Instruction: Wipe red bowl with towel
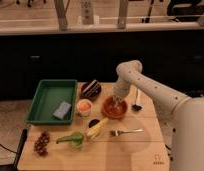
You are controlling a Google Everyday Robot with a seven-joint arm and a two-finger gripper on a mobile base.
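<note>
The red bowl (115, 108) sits on the wooden table (145, 150), right of centre. My gripper (116, 101) reaches down from the white arm (145, 87) over the bowl, its tip above the rim. I cannot make out the towel clearly.
A green tray (50, 100) with a grey sponge (61, 110) stands at the left. Near the bowl are a dark round object (90, 89), an orange cup (84, 106), a banana (96, 128), a fork (126, 132), a black ladle (136, 102), a green item (71, 139) and grapes (42, 142).
</note>
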